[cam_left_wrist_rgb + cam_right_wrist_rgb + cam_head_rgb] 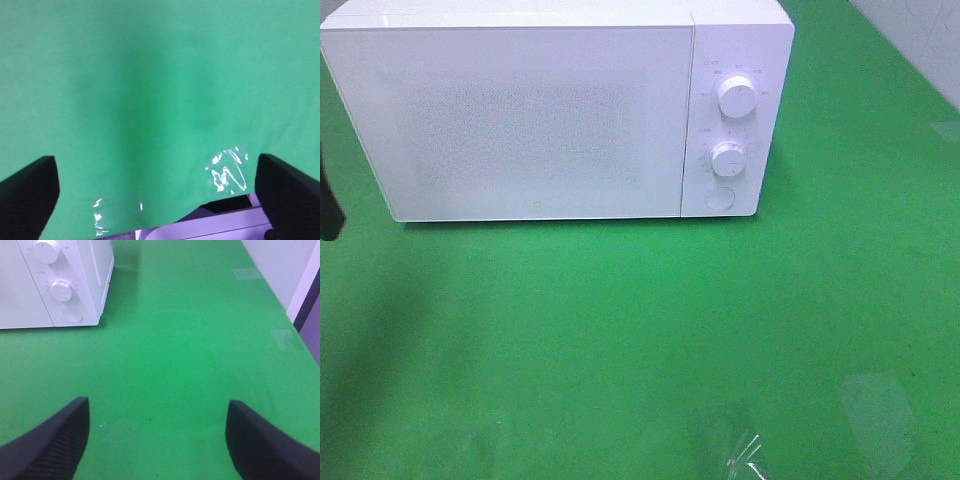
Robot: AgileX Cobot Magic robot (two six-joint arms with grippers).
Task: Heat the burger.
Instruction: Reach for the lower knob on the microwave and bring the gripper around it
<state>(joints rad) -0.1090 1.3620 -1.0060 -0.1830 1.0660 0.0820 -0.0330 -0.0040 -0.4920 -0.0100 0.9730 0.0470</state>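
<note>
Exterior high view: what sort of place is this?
Probably a lab test bench, not a real kitchen: a white microwave, door shut, on a green cloth with clear tape patches.

The microwave (765,40), upper left in the high view, is white. Its door (520,120) is faintly speckled with a fine dot mesh. The knobs (736,96) are white with grey marks around them. The table (620,340) is plain bright green. Patches of tape (735,445) are clear and glinting. The left gripper (155,172) and right gripper (157,412) are black.
</note>
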